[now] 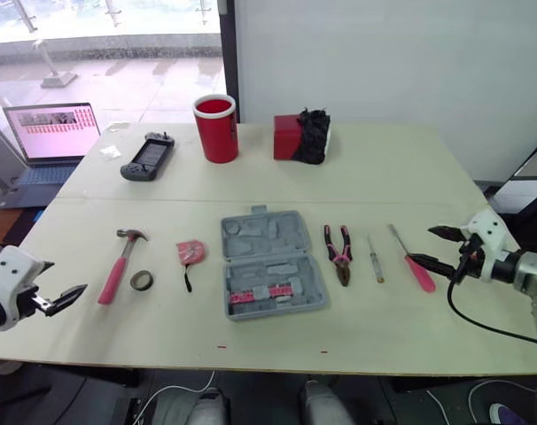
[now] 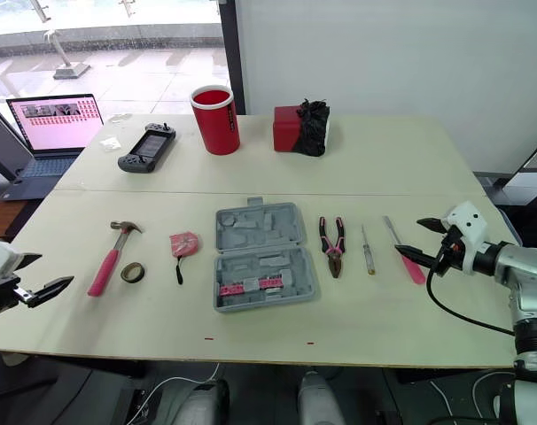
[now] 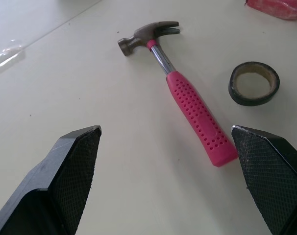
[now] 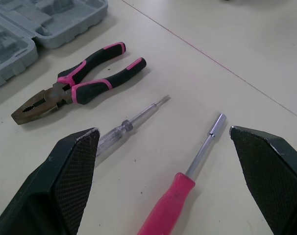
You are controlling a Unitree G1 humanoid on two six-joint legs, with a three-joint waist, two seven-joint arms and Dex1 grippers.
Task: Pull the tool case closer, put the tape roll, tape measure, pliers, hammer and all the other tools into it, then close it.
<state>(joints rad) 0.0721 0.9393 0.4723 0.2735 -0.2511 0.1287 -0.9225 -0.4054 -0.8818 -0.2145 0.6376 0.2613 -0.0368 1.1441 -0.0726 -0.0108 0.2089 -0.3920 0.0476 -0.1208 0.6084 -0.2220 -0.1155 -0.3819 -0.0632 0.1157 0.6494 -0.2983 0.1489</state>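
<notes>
Left gripper [image 1: 73, 294] spread wide and empty at near left edge, by hammer [image 1: 118, 266] and tape roll [image 1: 142, 281]. Right gripper [image 1: 424, 246] also released (lower finger overlaps pink-handled driver [image 1: 416, 264]). Tool case [image 1: 268, 261] lies open mid-table, tape measure [image 1: 190, 252] left of it, pliers [image 1: 339, 252] and thin screwdriver [image 1: 375, 259] right. Pink insert in case easy to make out.

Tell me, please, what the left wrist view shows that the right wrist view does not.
Left wrist view: the hammer, the tape roll and an edge of the tape measure. Right wrist view: the pliers, a clear-handled screwdriver, a pink-handled driver and a corner of the tool case. Both: the pale table, and wide-open jaws, of the left gripper and right gripper respectively.
</notes>
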